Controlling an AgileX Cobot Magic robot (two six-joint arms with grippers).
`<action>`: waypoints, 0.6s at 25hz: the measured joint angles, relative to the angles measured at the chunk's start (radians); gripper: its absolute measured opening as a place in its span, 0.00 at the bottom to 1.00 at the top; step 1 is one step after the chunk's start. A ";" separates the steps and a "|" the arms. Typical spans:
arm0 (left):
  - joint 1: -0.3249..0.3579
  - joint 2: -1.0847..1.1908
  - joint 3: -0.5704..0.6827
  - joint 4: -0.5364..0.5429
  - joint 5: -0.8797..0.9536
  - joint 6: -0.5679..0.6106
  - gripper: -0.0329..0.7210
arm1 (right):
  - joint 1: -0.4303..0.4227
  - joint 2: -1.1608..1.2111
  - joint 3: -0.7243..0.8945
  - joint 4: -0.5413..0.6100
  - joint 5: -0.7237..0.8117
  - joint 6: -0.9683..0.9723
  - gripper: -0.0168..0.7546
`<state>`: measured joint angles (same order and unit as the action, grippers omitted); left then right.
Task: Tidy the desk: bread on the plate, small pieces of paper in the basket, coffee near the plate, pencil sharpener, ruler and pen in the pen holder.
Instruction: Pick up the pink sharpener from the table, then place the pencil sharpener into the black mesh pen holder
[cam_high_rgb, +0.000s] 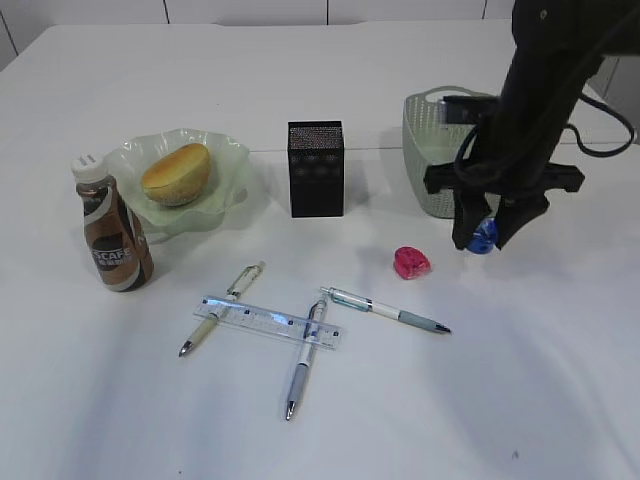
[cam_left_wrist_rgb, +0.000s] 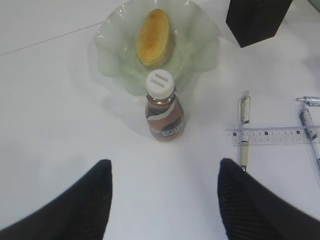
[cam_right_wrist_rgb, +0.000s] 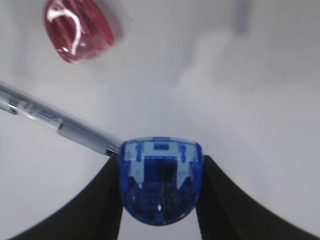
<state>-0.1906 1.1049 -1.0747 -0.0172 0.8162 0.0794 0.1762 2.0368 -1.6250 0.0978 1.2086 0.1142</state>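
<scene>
right gripper (cam_right_wrist_rgb: 160, 200) clamped on blue pencil sharpener (cam_right_wrist_rgb: 160, 180), lifted above desk (cam_high_rgb: 520, 380) | red pencil sharpener (cam_high_rgb: 411, 262) at its 9 o'clock, basket (cam_high_rgb: 425, 150) at 11 | left gripper (cam_left_wrist_rgb: 162, 200) fingers apart, holding nothing | coffee (cam_left_wrist_rgb: 164, 112) at its 12 o'clock, touching plate (cam_left_wrist_rgb: 200, 55) with bread (cam_left_wrist_rgb: 155, 37) | ruler (cam_high_rgb: 270, 320) across two pens, pen holder (cam_high_rgb: 316, 168) upright

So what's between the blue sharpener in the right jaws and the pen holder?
Only bare desk in the exterior view; the red sharpener sits lower, off that line.
</scene>
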 joint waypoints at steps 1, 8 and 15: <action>0.000 0.000 0.000 0.000 0.000 0.000 0.66 | 0.000 0.000 -0.027 0.007 0.002 -0.026 0.45; 0.000 0.000 0.000 0.000 0.000 0.000 0.66 | 0.001 0.001 -0.195 0.026 0.012 -0.142 0.45; 0.000 0.000 0.000 0.000 0.000 0.000 0.66 | 0.009 0.001 -0.341 0.091 -0.016 -0.246 0.45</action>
<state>-0.1906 1.1049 -1.0747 -0.0172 0.8162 0.0794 0.1851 2.0379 -1.9656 0.1888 1.1928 -0.1320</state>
